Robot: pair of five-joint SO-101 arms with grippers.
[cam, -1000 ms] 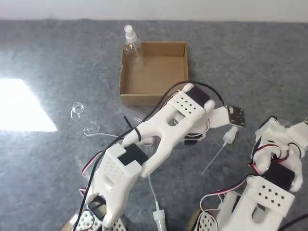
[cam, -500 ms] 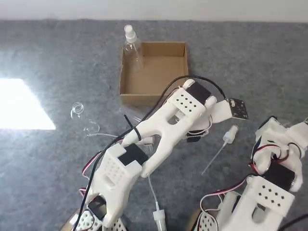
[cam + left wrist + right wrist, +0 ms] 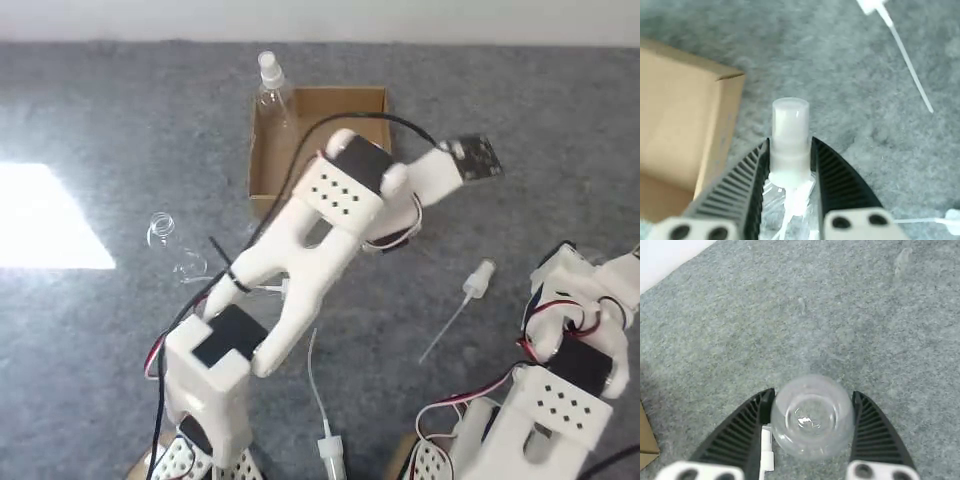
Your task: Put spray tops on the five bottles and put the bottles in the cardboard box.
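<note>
My left gripper (image 3: 789,146) is shut on a loose white spray top (image 3: 789,131). It hangs just beside a corner of the cardboard box (image 3: 685,115). In the high view the left arm (image 3: 335,205) stretches over the box's (image 3: 325,140) near right corner. A capped bottle (image 3: 272,92) stands in the box's far left corner. My right gripper (image 3: 812,396) is shut on an uncapped clear bottle (image 3: 812,415), seen from above, at the table's right side.
One uncapped bottle lies left of the left arm. A loose spray top with a long tube (image 3: 478,280) lies between the arms. Another (image 3: 330,445) lies near the front edge. The right arm (image 3: 570,340) stands at the front right.
The left arm has risen and swung toward the box with the loose spray top in its gripper. The right arm has kept still.
</note>
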